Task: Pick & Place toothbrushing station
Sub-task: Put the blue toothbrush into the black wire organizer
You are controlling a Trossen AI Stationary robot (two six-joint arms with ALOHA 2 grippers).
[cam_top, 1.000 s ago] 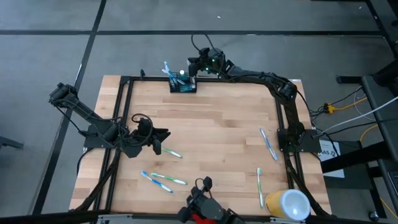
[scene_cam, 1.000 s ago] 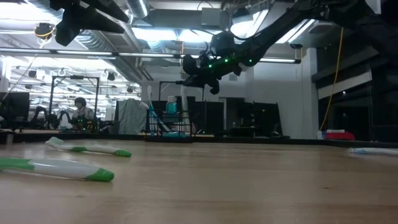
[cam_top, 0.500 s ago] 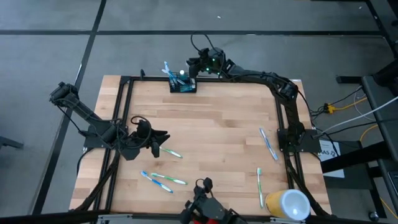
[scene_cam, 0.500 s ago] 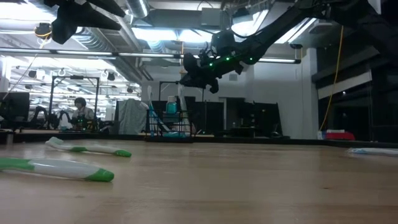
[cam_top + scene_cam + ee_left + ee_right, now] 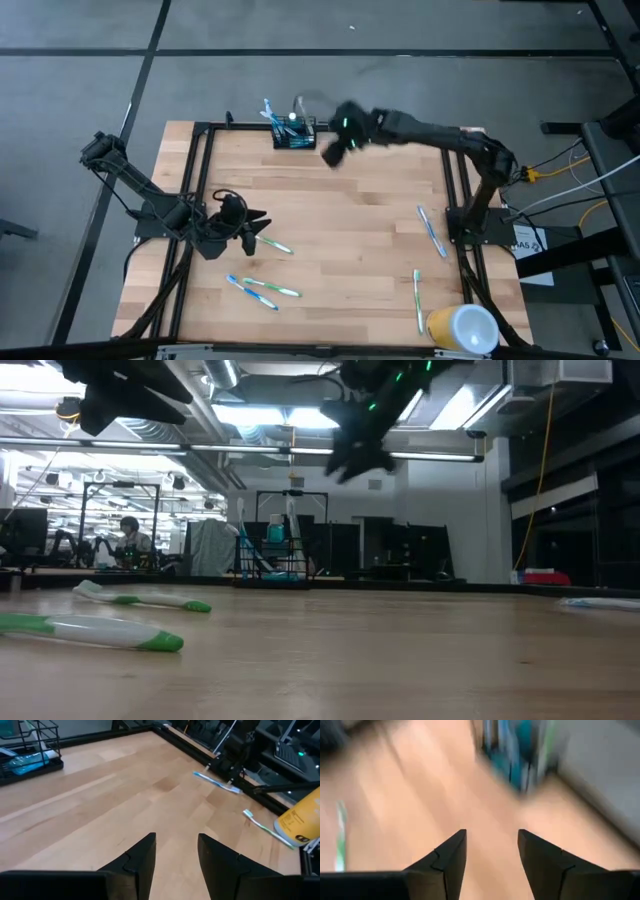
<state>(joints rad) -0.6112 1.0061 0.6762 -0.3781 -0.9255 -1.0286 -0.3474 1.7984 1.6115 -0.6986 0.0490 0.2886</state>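
Note:
The toothbrushing station (image 5: 293,134), a small black wire caddy, stands on the table at its far edge with several toothbrushes leaning upright in it; it also shows in the low view (image 5: 270,560) and in the left wrist view (image 5: 30,756). My right gripper (image 5: 333,152) hovers open and empty above the table, just near and right of the caddy, high in the low view (image 5: 360,455); its own view (image 5: 490,851) is blurred. My left gripper (image 5: 176,847) stands open and empty at the table's left, above a toothbrush (image 5: 277,246) lying flat.
Loose toothbrushes lie flat near the front left (image 5: 262,290) and along the right side (image 5: 431,230), (image 5: 417,298). A yellow-and-white cup (image 5: 462,328) lies at the near right corner. A black frame (image 5: 200,180) borders the table. Bare wood fills the middle.
My right gripper has drawn away from the caddy, swinging fast toward the table's near and right side, tipping downward. The caddy and its toothbrushes stay in place at the far edge.

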